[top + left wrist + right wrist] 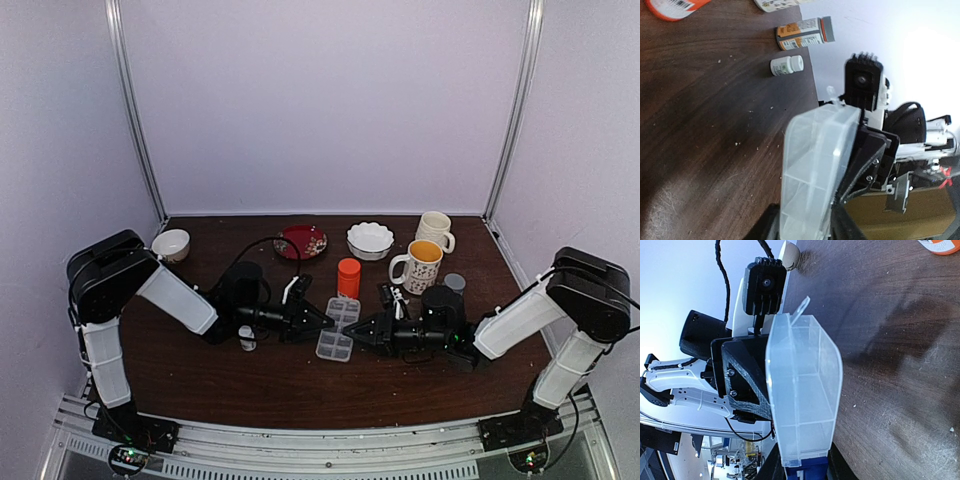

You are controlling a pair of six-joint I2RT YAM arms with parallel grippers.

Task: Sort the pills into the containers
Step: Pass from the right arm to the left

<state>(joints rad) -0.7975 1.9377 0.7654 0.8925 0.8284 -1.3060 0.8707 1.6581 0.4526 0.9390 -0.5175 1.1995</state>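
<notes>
Soft, even light throughout.
Wrist views blow out white beyond the table; the close pill organizer blurs and glares.

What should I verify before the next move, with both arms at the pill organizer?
1. Left fingers clamped on the pill organizer: not ok, they are still closing.
2. Right fingers clamped on its opposite side: ok.
3. Pills in its cells: not ok, the visible cells look empty.
4. White specks on the table are pills: cannot tell.
5. Orange bottle apart from the organizer: cannot tell, it stands close behind it.
</notes>
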